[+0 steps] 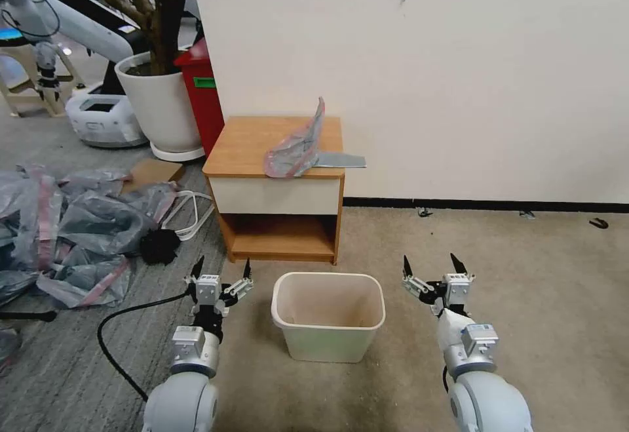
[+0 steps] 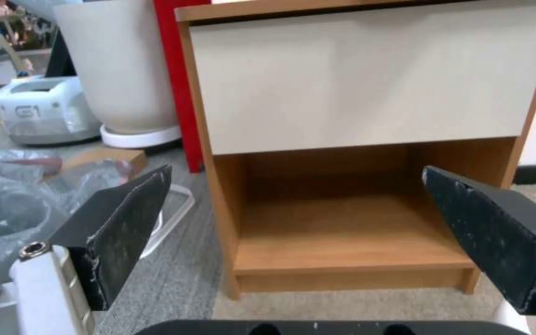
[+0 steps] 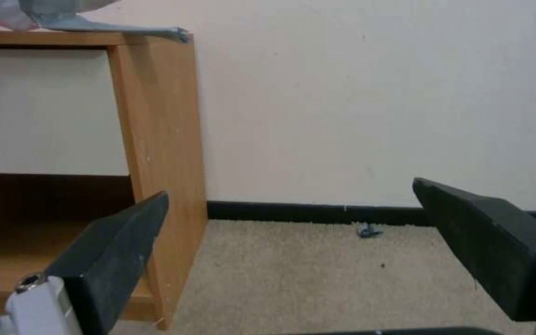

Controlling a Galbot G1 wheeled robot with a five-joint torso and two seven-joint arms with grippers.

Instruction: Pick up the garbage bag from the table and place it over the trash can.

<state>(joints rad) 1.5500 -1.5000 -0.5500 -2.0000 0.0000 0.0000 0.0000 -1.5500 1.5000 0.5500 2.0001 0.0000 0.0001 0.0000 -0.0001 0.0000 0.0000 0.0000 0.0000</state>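
The garbage bag (image 1: 298, 147) lies crumpled on the right part of the table (image 1: 246, 143), one grey flap overhanging the right edge; a strip of that bag (image 3: 94, 25) shows on the table top (image 3: 44, 38) in the right wrist view. The trash can (image 1: 327, 314) stands open on the carpet in front of the table. My left gripper (image 1: 221, 272) hovers open left of the can, facing the table's shelf opening (image 2: 342, 218). My right gripper (image 1: 432, 267) is open to the can's right, near the table's right side (image 3: 169, 139). Both hold nothing.
A heap of grey-and-pink bags (image 1: 59, 229) covers the floor at left, with a black cable (image 1: 124, 327) and white cord beside it. A white plant pot (image 1: 160, 101) and red bin (image 1: 203, 91) stand left of the table. The wall (image 1: 458, 78) backs it.
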